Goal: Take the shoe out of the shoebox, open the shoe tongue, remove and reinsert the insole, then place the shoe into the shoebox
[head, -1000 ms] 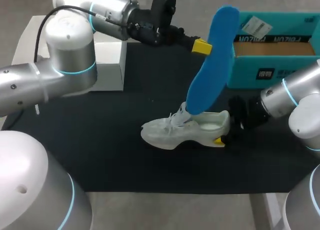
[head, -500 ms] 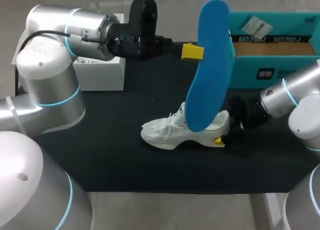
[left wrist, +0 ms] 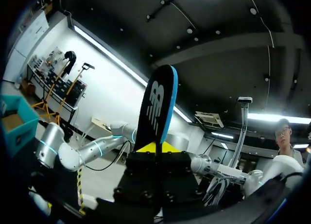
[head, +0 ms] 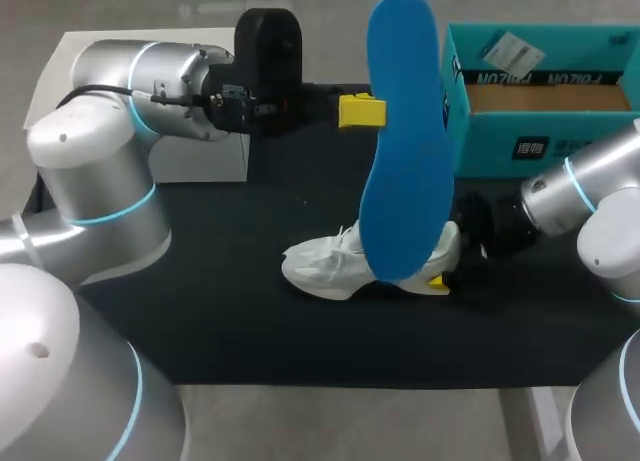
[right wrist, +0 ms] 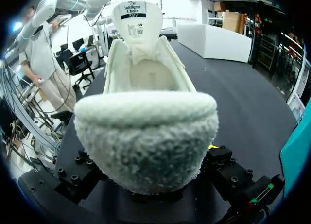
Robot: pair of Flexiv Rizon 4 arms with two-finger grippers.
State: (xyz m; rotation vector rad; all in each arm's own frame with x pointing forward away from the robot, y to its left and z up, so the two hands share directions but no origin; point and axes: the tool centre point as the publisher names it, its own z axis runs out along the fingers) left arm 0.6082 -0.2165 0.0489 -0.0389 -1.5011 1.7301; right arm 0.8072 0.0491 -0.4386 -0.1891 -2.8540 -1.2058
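Left pincer [head: 362,112] grips the blue insole [head: 405,151]; right pincer's [head: 440,280] hold on the labelled shoe [head: 325,263] is unclear.

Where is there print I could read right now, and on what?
On the shoe tongue label: short lines over a number, sharp.
On the insole underside: large logo letters, clear.
On the shoebox front: characters and a dark label, blurred.
On the white tag on the shoebox: too small.
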